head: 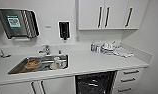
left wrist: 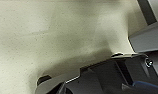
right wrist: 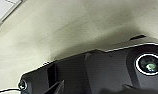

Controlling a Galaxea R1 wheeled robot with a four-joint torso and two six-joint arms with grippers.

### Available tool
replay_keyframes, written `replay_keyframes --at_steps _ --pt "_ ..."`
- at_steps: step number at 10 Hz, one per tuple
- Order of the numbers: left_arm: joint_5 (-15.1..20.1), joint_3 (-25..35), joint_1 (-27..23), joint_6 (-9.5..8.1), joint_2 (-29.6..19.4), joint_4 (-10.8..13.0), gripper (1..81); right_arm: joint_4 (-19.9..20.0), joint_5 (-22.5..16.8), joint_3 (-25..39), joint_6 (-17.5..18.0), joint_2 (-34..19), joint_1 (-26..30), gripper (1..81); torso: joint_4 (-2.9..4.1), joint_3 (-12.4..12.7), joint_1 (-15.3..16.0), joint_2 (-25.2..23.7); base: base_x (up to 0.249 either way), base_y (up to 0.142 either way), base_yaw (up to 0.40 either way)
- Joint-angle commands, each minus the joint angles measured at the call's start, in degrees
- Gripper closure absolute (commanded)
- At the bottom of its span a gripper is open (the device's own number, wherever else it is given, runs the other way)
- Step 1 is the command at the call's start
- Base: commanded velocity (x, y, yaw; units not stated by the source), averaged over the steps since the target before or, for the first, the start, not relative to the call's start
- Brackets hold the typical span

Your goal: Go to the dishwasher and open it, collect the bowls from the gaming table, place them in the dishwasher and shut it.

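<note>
Overhead, dishwasher point(head: 95, 83) open under counter point(head: 95, 62), wrists over speckled floor point(left wrist: 45, 37), end effector state unclear.

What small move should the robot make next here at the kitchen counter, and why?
Probably back away and turn toward the gaming table. The dishwasher under the counter already shows its dark inside with wire racks, so it looks open, and no bowl is being carried in the head view.

A pale speckled floor point(right wrist: 70, 32) is spreading across the right wrist view, with the robot's dark body point(right wrist: 100, 72) casting a soft shadow on it and a white edge point(right wrist: 5, 10) showing at one corner.
</note>
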Motion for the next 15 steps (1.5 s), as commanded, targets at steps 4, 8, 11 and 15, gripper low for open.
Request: replay_keyframes --at_steps 4,8,11,15 --pt "4.78 -13.64 1.92 -0.99 10.32 -1.15 1.0 -0.39 -0.88 -14.87 -6.34 9.09 0.04 1.0 0.0 0.02 0.0 0.0 0.0 0.0 0.0" --pt "4.69 -22.08 2.54 -0.98 17.0 -1.24 1.0 -1.36 -0.96 -19.8 -6.6 12.35 -0.58 1.0 0.0 0.02 0.0 0.0 0.0 0.0 0.0" --pt "4.69 -28.76 2.63 -0.9 20.87 -1.24 1.0 -1.27 -0.96 -20.33 -6.34 12.88 -1.02 1.0 0.0 0.02 0.0 0.0 0.0 0.0 0.0" --pt "4.78 -29.29 2.63 -0.99 22.02 -0.71 1.0 -1.18 -0.96 -20.5 -6.16 12.88 -1.37 1.0 0.0 0.05 -4.76 7.32 0.0 0.0 0.0"
